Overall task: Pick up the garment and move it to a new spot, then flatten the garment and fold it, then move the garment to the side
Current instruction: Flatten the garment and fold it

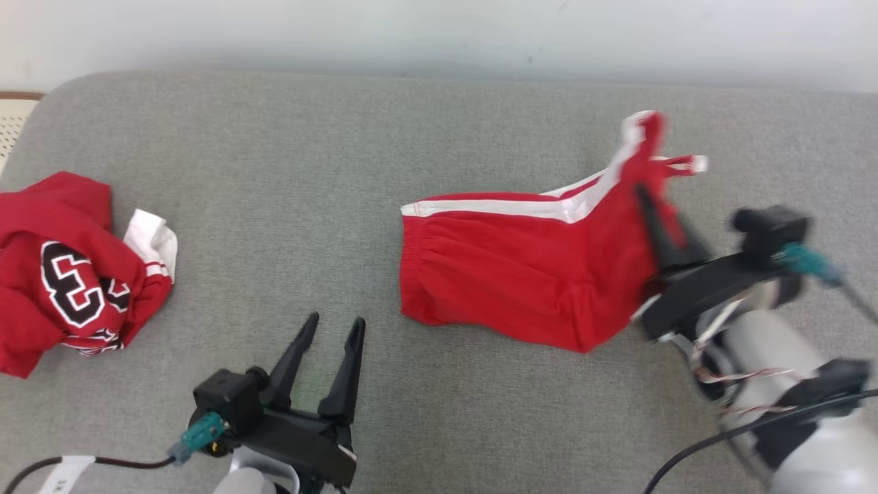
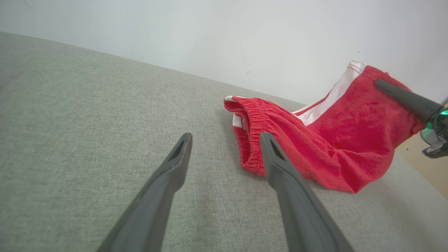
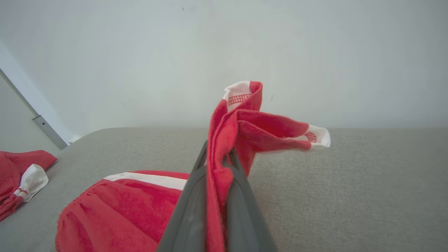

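The garment (image 1: 521, 267) is a pair of red shorts with white side stripes, partly lying on the grey surface at centre right. My right gripper (image 1: 648, 189) is shut on its right end and holds that end lifted, so a hem corner sticks up above the fingers. In the right wrist view the red cloth (image 3: 241, 126) is pinched between the two dark fingers (image 3: 190, 196). My left gripper (image 1: 336, 328) stands open near the front edge, left of the shorts, with nothing between its fingers. The left wrist view shows the elastic waistband (image 2: 257, 119) just beyond the open left gripper (image 2: 225, 138).
A second red garment (image 1: 65, 274) with a black-and-white number and white trim lies crumpled at the far left. The grey padded surface (image 1: 288, 171) ends at a pale wall behind. A bit of cream furniture (image 1: 14, 116) shows at the left edge.
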Motion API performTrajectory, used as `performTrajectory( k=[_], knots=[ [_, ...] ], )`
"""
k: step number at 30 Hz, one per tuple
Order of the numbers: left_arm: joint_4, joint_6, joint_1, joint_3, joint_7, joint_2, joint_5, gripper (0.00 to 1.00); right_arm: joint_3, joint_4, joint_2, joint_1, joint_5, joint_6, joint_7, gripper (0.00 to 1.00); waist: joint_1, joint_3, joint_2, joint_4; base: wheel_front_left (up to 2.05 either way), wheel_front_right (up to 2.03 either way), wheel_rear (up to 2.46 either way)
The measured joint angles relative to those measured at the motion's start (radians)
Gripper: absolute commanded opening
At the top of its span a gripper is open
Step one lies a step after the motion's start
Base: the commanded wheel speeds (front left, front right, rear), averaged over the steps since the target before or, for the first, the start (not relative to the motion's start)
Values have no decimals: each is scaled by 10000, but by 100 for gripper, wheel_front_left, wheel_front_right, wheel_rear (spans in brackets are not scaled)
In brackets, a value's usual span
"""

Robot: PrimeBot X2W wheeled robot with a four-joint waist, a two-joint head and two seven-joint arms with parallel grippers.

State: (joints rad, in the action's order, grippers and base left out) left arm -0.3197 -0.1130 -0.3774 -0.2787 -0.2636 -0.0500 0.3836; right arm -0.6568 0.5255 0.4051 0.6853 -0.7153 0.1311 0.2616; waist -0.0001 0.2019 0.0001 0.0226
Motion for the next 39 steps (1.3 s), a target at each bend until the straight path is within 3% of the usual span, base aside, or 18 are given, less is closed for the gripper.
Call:
performTrajectory(
  k=[8, 17, 18, 19, 20, 27, 33, 39],
  knots=[
    [-113, -12, 156, -244, 0, 0, 117, 100, -2165, -150, -961, 299, -77, -4, -251, 0, 0, -177, 0, 455, 0, 0, 0],
    [-203, 2, 466, -604, 0, -4, 466, 100, -3540, 1651, -1707, 1127, -520, -4, -222, 0, 0, -294, -1, 1446, 0, 0, 0],
    [-236, 4, 517, -629, 0, -4, 479, 100, -3628, 1904, -1758, 1176, -593, -4, -201, 5, 0, -305, 0, 1564, 0, 0, 0],
    [-238, 4, 526, -627, 0, -4, 493, 100, -3710, 2102, -1793, 1225, -610, -4, -155, 60, 0, -315, 0, 1673, 0, 0, 0],
    [-228, 6, 527, -631, 0, -4, 500, 100, -3731, 2280, -1827, 1258, -669, -4, -138, 100, 1, -326, 0, 1778, 0, 0, 0],
    [-178, 98, 695, -391, 0, -6, 493, 100, -3549, 2265, -2046, 1503, -867, -4, -15, 100, 1, -369, 0, 2012, 0, 0, 0],
    [-79, 107, 684, -253, 0, -2, 391, 100, -2132, 1325, -1718, 1142, -439, -4, -2, 100, 1, -397, -1, 1627, 0, 0, 0],
    [-36, 104, 656, -217, 0, 0, 165, 100, -500, 1415, -1248, -112, -125, -4, -2, 100, 1, -388, 0, 1233, 0, 0, 0]
  ],
)
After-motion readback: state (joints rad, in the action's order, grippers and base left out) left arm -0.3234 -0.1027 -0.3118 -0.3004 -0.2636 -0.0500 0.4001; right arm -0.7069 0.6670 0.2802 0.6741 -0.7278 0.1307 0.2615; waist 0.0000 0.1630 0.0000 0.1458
